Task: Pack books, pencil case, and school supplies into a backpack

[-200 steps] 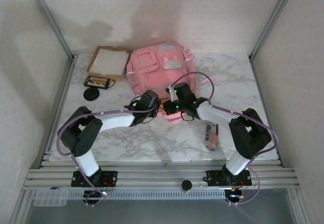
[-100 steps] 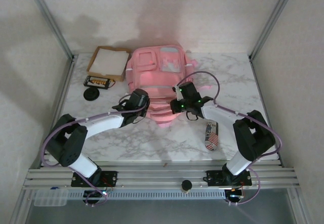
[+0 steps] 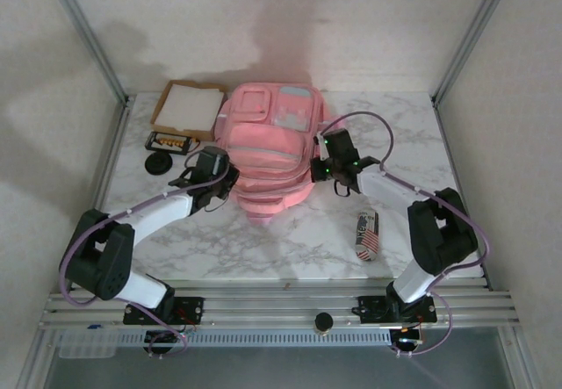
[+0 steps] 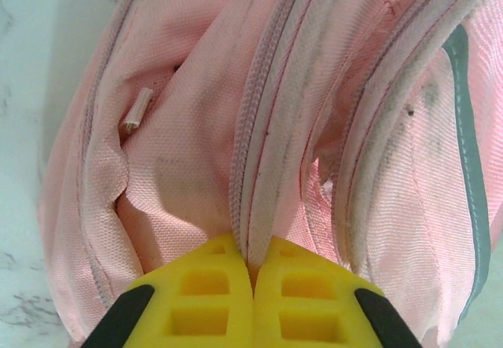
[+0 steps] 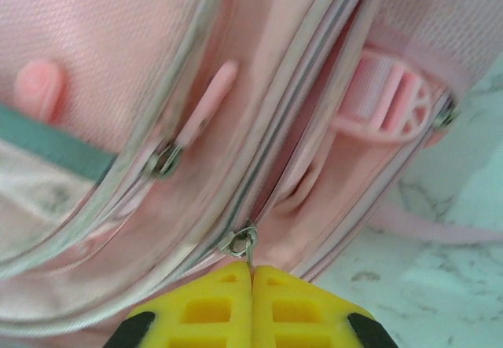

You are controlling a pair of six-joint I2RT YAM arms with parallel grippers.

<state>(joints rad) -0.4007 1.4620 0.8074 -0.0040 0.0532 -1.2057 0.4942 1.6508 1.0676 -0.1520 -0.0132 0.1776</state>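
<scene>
The pink backpack (image 3: 268, 147) lies flat at mid-table with its front pockets up. My left gripper (image 3: 228, 174) presses against its left side. In the left wrist view this gripper (image 4: 253, 246) is shut on a fold of the backpack's (image 4: 181, 128) zipper seam. My right gripper (image 3: 319, 168) is at the backpack's right side. Seen from the right wrist, it (image 5: 251, 268) is shut on a metal zipper pull (image 5: 242, 243) of the backpack (image 5: 118, 65). A flag-printed pencil case (image 3: 366, 235) lies on the table to the near right. The books are out of view.
A shallow cardboard tray with a white sheet (image 3: 189, 108) sits at the far left. Near it are a small black holder with orange items (image 3: 169, 141) and a round black object (image 3: 159, 162). A metal frame borders the marble table (image 3: 290, 240).
Both grippers moved apart, left going left and right going right and farther back. The left gripper closed on the seam. The backpack has spread flatter, its near end nearer the front.
</scene>
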